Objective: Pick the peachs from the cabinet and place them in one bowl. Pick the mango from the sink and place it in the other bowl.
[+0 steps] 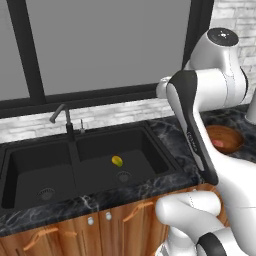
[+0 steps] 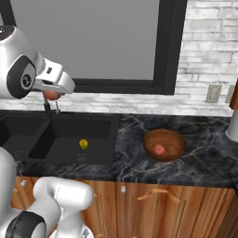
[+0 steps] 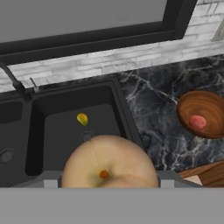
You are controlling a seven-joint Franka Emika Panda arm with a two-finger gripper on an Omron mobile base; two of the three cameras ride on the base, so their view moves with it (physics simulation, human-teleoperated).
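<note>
1 peach [image 3: 109, 162] in gripper [image 2: 52, 95], above sink [image 3: 35, 131].

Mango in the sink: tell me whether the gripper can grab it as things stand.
Probably not yet. The gripper is shut on a peach, high above the sink. The mango lies uncovered in the right basin, so the way looks free once the peach is dropped.

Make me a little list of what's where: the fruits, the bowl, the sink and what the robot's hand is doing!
gripper: shut on a peach, held up over the sink
held peach: big and close in the hand view, between the fingers
other peach: lying inside the wooden bowl
wooden bowl: on the dark marble counter, right of the sink
mango: on the floor of the sink's right basin, near the drain
sink: black, two basins, faucet behind
</note>
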